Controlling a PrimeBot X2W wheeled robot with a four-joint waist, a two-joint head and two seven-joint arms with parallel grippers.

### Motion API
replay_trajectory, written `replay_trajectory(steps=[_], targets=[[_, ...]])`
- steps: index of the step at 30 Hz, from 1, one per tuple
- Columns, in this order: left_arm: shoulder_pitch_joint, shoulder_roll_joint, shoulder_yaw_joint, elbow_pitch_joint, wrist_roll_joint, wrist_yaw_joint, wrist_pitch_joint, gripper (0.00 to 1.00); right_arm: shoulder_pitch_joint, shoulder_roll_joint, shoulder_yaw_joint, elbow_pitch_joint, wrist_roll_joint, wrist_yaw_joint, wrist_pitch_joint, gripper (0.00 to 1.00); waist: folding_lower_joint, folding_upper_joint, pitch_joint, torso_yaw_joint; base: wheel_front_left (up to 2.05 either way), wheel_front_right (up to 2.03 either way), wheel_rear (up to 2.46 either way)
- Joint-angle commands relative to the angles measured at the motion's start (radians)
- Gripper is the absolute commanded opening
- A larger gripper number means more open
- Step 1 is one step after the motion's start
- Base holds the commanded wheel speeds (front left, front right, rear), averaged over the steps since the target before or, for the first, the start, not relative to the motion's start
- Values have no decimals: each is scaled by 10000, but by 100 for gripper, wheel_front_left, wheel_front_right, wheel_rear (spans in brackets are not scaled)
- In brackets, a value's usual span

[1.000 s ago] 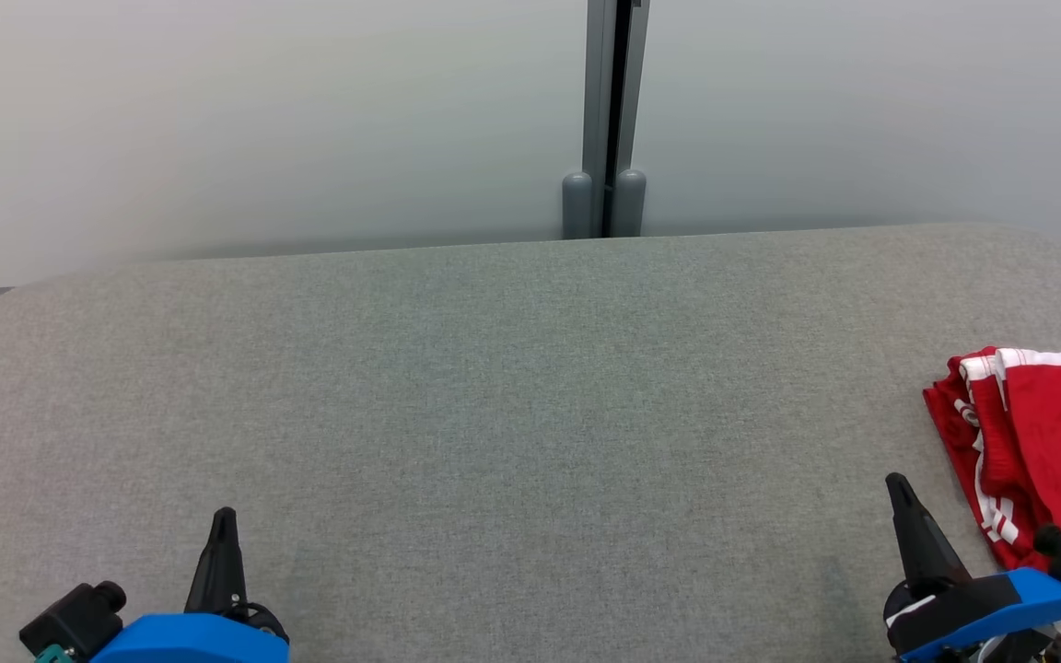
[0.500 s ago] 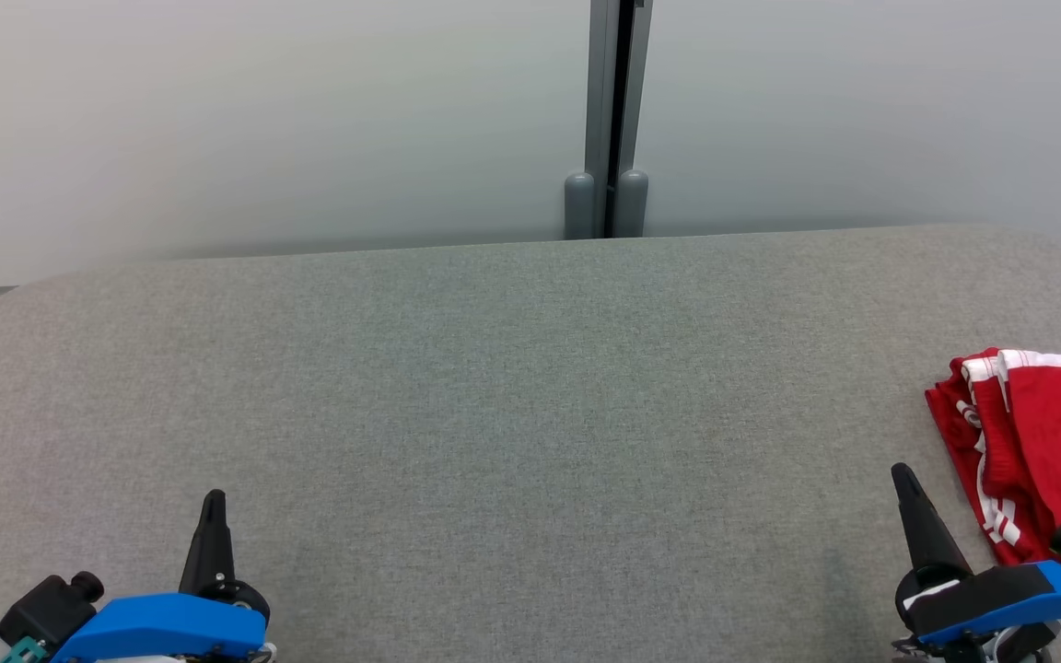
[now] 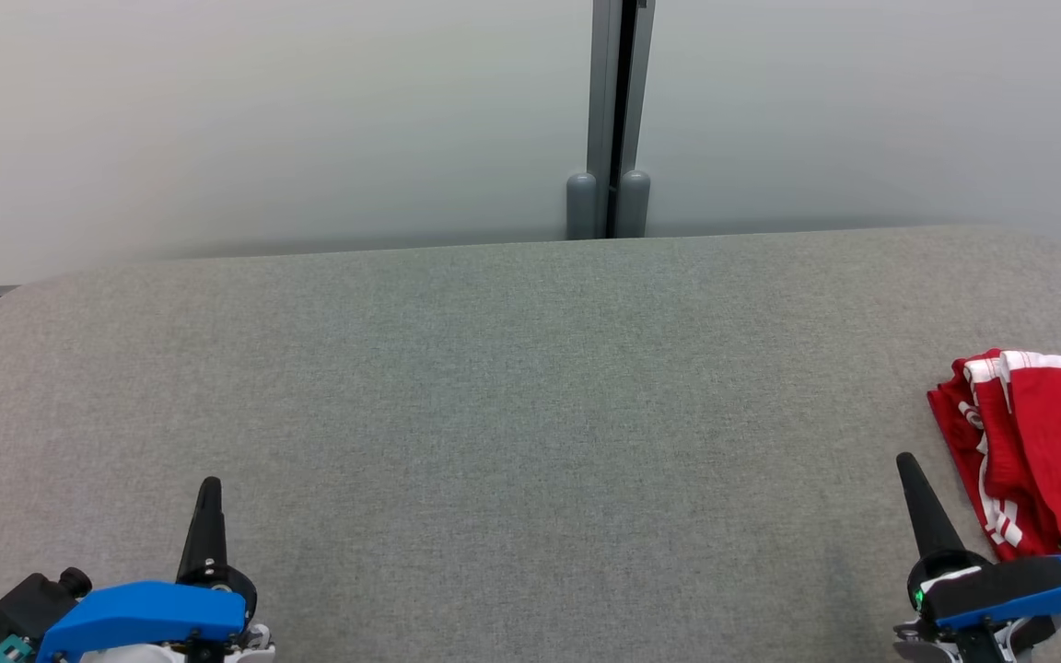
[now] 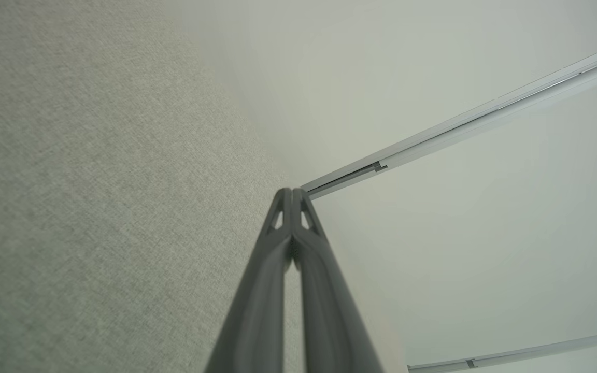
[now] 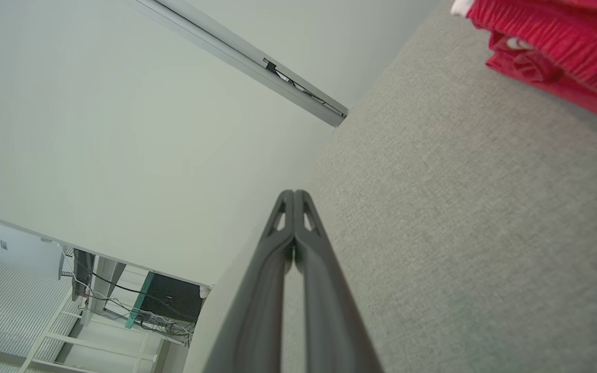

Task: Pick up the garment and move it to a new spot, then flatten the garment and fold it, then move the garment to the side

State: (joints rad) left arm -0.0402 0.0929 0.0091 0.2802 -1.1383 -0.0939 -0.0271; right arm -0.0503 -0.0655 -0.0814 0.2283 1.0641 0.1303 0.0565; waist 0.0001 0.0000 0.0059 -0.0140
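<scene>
While fingers (image 5: 259,300) touch, garment (image 3: 1046,433) apart, on table (image 3: 494,387).

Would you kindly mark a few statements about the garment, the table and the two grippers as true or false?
1. The red and white garment lies at the right end of the grey fabric-covered table. True.
2. The right gripper is shut on the garment. False: it is shut on nothing, and its fingers are apart from the garment.
3. The left gripper is shut and empty. True.
4. The garment is spread flat in the middle of the table. False: it lies bunched up at the right side.
</scene>
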Motion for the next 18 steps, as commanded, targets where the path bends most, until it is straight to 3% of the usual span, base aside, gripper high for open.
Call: replay_trajectory(steps=[1,18], targets=[[-234,26,85,-132,-208,-60,59,0,-229,19,-49,-72,286,5,32,0,-1,0,0,3,0,0,0],[-396,-131,403,-210,-1662,-166,503,0,-373,65,-144,0,1952,6,209,0,-1,0,-8,39,0,0,0]])
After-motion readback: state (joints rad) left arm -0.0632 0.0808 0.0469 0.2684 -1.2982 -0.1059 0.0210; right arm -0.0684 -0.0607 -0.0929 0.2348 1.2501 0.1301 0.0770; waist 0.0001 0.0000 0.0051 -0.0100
